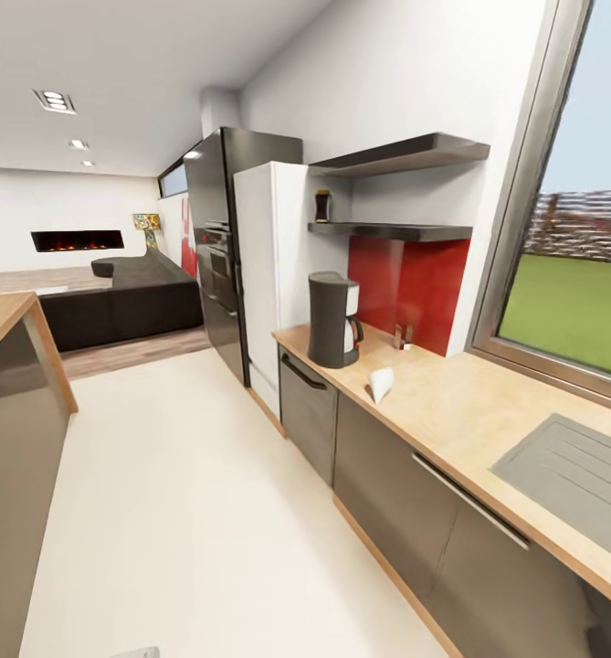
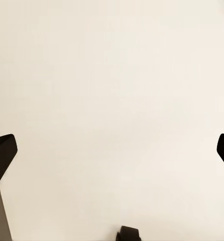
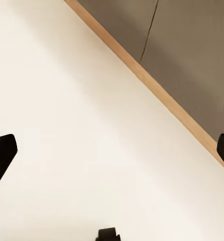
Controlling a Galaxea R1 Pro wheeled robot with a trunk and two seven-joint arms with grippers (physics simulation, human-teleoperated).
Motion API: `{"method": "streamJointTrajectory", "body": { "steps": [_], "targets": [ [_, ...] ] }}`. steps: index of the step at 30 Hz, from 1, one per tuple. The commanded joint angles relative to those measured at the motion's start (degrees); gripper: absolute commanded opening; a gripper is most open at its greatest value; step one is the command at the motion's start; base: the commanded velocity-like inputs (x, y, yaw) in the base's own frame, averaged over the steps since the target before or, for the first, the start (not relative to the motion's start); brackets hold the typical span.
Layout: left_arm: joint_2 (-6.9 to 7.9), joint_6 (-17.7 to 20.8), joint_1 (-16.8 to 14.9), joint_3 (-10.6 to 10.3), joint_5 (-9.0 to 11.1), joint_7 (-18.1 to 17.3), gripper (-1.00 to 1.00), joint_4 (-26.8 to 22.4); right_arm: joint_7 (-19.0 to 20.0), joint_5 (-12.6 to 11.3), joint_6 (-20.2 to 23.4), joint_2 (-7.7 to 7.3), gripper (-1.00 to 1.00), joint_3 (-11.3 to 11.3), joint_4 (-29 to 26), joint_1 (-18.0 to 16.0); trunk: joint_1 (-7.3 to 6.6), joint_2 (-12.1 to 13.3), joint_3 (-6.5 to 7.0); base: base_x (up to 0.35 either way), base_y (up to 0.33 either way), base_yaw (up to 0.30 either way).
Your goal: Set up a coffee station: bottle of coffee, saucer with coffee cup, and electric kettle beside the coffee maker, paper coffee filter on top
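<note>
- Coffee maker point(image 1: 333, 319) stands on the worktop point(image 1: 451, 402), a white paper filter point(image 1: 381, 383) lying near it
- Small dark bottle of coffee point(image 1: 322, 206) upright on the lower black shelf point(image 1: 392, 230)
- Left gripper point(image 2: 112, 150) and right gripper point(image 3: 112, 155) wide apart, empty, over pale floor point(image 1: 205, 512)

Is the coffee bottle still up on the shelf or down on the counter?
On the shelf: the coffee bottle stands upright on the lower board, above the coffee maker.

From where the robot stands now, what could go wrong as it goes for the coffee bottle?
The bottle stands on the lower shelf, directly above the coffee maker; bringing it down could bump the machine. The upper shelf leaves little headroom for a gripper. The paper filter lies loose near the countertop edge and could be swept off.
</note>
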Motion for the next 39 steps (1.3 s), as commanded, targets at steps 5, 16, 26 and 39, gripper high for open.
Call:
{"method": "streamJointTrajectory", "body": {
  "steps": [5,16,26,39],
  "targets": [
    [0.00,-0.2,0.0,0.2,0.0,0.0,1.00,0.1,0.0,0.0,-0.2,0.01,1.00,-0.1,0.0,0.0,0.05,0.0,-0.01,0.319,0.172,0.000],
    [0.00,-0.2,0.0,0.2,0.0,0.0,1.00,0.1,0.0,0.0,-0.2,0.03,1.00,-0.1,0.0,0.0,0.05,0.0,-0.01,0.296,0.217,0.000],
    [0.00,-0.2,0.0,0.2,0.0,0.0,1.00,0.1,0.0,-0.1,-0.2,-0.04,1.00,-0.2,0.0,0.0,0.05,0.0,-0.01,0.294,0.220,-0.014],
    [-0.08,-0.2,0.0,0.1,0.0,0.1,1.00,0.1,0.2,0.0,-0.2,-0.01,1.00,-0.1,0.0,0.0,0.05,0.0,-0.01,0.287,0.196,-0.242]
  ]
}}
